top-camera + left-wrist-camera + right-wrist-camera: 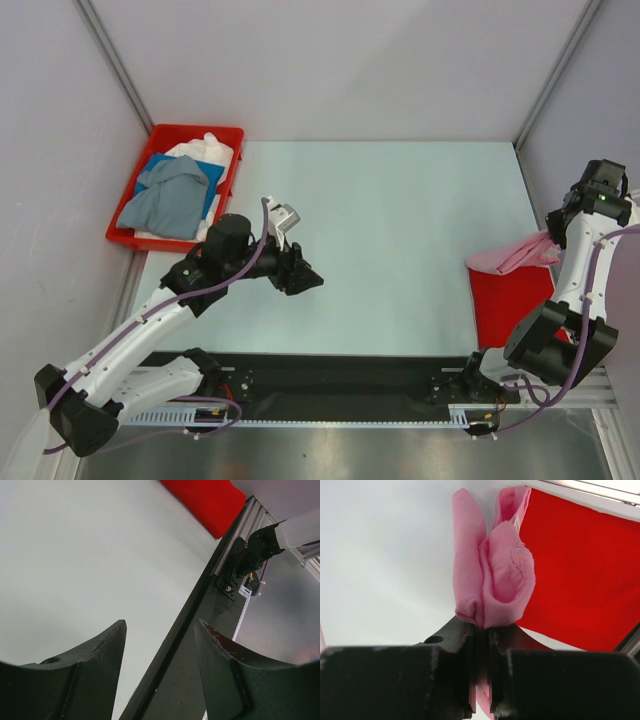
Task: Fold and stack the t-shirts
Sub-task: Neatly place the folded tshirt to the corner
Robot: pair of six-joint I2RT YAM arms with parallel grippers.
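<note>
My right gripper (552, 238) is shut on the light pink t-shirt (512, 256) and holds it bunched above the far edge of the folded red t-shirt (510, 302) at the table's right side. In the right wrist view the pink t-shirt (492, 565) is pinched between the jaws of the right gripper (484, 626), with the red t-shirt (575, 565) flat beneath it on the right. My left gripper (308, 279) is open and empty over the table's left-middle. In the left wrist view its fingers (100, 650) stand wide apart and the red t-shirt (207, 500) shows far off.
A red plastic bin (152, 146) at the back left holds a grey-blue shirt (165, 200), a blue one (163, 163) and a white one (210, 150). A black rail (330, 380) runs along the near edge. Grey walls enclose the table (400, 220).
</note>
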